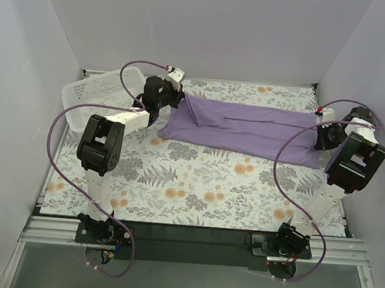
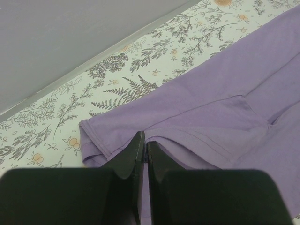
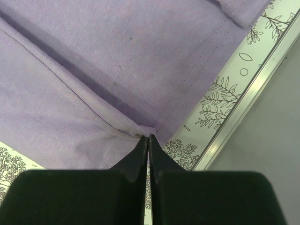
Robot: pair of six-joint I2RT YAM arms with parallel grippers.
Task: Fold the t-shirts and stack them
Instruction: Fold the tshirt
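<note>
Flowered table (image 1: 196, 184) between pale walls: one purple t-shirt (image 1: 247, 131) lay stretched across the far half, pinched at both ends.
From the left, one white basket (image 1: 90, 92) sat in the far corner. The left gripper (image 1: 180, 100) was clenched on the t-shirt's left edge, and the right gripper (image 1: 319, 124) on its right corner. The t-shirt looked already narrowed to a long band, so the next move likely called for letting go of it, the right gripper first and then the left. Two grippers; no second t-shirt showed.
</note>
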